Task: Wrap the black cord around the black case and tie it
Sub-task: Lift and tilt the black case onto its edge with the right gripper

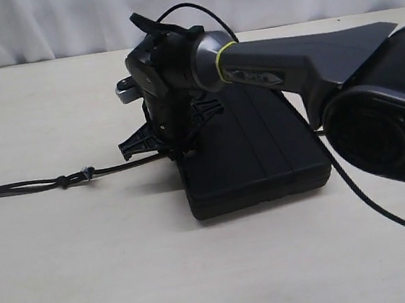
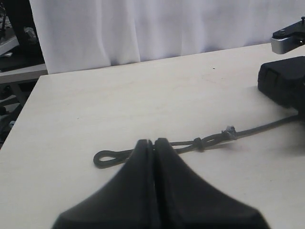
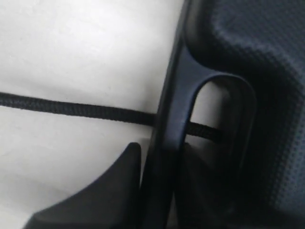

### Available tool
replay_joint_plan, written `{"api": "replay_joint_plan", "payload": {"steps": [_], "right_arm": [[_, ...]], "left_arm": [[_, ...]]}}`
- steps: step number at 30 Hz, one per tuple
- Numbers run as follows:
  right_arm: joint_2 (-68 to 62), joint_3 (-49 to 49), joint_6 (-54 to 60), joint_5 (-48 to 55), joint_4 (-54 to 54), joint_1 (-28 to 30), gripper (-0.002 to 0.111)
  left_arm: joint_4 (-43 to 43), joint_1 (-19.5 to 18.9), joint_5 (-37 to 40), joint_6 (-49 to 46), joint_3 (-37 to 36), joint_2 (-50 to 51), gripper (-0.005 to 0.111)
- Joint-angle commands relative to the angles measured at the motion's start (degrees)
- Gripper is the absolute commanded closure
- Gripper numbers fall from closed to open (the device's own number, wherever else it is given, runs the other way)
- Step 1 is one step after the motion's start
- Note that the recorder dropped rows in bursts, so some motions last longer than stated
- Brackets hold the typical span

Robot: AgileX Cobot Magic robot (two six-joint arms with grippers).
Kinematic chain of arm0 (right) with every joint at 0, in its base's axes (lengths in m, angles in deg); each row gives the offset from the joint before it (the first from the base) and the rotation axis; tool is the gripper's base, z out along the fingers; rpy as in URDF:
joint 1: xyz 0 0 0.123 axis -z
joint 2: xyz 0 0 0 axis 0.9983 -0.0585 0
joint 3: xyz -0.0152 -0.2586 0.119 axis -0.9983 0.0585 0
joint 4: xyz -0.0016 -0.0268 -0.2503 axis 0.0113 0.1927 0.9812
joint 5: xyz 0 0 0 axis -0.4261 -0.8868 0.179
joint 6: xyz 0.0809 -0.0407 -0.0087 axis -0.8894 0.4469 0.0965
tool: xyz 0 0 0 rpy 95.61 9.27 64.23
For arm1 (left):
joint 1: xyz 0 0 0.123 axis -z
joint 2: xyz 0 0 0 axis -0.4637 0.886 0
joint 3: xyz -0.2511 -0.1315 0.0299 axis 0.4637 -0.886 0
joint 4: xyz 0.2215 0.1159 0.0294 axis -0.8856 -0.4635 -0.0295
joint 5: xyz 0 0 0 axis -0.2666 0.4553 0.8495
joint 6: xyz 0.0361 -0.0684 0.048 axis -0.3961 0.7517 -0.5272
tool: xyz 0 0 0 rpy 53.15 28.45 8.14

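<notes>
While right gripper (image 3: 160,148) straddles handle bar of flat matte black plastic case (image 1: 262,151) at table centre, fingers (image 3: 126,164) closing in on both sides of bar, thin black braided cord (image 3: 71,109) passes through handle slot, then runs left across pale table (image 1: 93,285), small knot (image 2: 198,143) partway. Left gripper (image 2: 153,142) fully closed, empty, tips near cord's end loop. Marking on right arm housing too blurred to read.

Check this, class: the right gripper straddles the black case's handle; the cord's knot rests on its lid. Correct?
No: the knot in the black cord lies on the table, apart from the black case; the exterior view shows it. The right gripper straddles the handle.
</notes>
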Motion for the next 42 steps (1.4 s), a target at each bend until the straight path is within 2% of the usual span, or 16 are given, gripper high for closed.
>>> {"api": "replay_joint_plan", "payload": {"steps": [1, 23, 34, 42], "right_arm": [[2.05, -0.18, 1.88, -0.78, -0.08, -0.01, 0.104], [17.98, -0.18, 4.28, 8.42, 0.89, 1.57, 0.104], [22.66, -0.18, 5.98, 10.67, 0.14, 7.0, 0.104], [23.4, -0.18, 10.94, 11.7, -8.88, 14.58, 0.104]], "left_arm": [[0.0, 0.46, -0.74, 0.1, -0.19, 0.0, 0.107], [0.0, 0.46, -0.74, 0.1, -0.19, 0.0, 0.107], [0.0, 0.46, -0.74, 0.1, -0.19, 0.0, 0.107], [0.0, 0.46, -0.74, 0.1, -0.19, 0.0, 0.107]]}}
